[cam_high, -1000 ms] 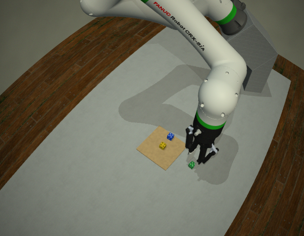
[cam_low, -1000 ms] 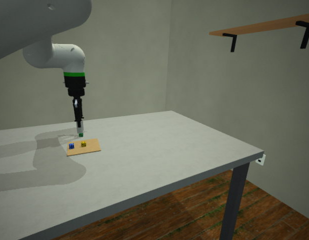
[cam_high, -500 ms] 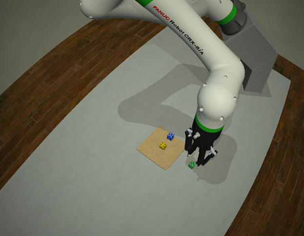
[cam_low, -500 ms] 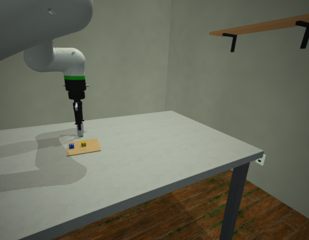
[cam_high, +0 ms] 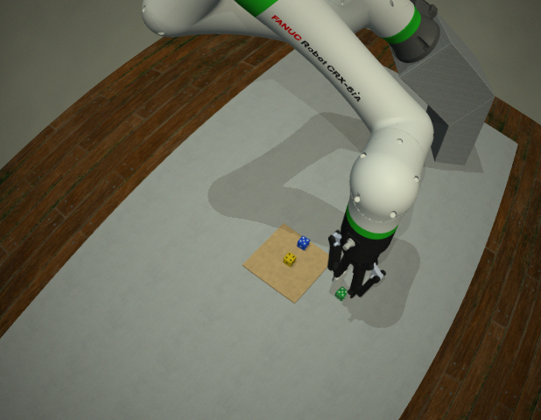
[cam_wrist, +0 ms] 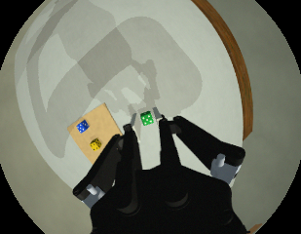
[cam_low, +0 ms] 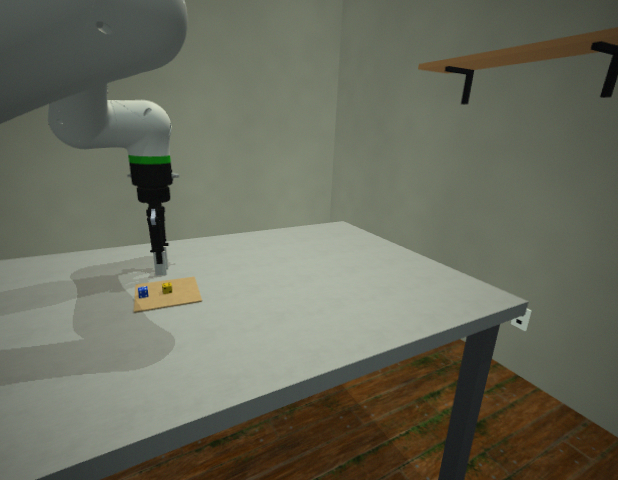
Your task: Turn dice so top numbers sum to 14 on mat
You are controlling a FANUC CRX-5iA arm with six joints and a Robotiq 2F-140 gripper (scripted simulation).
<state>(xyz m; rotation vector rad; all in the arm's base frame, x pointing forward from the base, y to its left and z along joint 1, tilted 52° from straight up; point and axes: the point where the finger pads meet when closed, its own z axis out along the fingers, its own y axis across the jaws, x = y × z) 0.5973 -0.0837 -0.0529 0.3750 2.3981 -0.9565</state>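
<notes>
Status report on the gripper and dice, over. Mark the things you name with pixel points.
Gripper (cam_high: 345,286) (cam_low: 160,269) (cam_wrist: 146,116) partly open, nothing clamped. Green die (cam_high: 340,293) (cam_wrist: 147,118) off the mat (cam_high: 270,271) (cam_low: 184,294) (cam_wrist: 102,117), between the fingertips; blue (cam_high: 303,242) (cam_low: 143,291) (cam_wrist: 82,126) and yellow (cam_high: 289,259) (cam_low: 167,288) (cam_wrist: 95,144) on it. One finger stands on the mat side.

Green Rings on a Pale Giant

And here's the thick, smooth off-white robot arm (cam_high: 325,59) (cam_low: 82,51), all rounded tubes and bulging joints! Red FANUC lettering runs along one link, followed by black "Robot CRX-5iA". Look at those bright green rings, one by the shoulder, another at the wrist, and small round screw recesses dotting the elbow-like shells. Below comes the matte black two-finger gripper (cam_high: 344,287) (cam_low: 160,268) (cam_wrist: 146,116), with slim angular linkages, silvery-grey knuckle pieces and pale grey fingertip pads. A small light stub juts from its collar; possibly a connector, though it's tiny from here. Underneath, a faceted grey metal pedestal (cam_high: 447,86)!
</notes>
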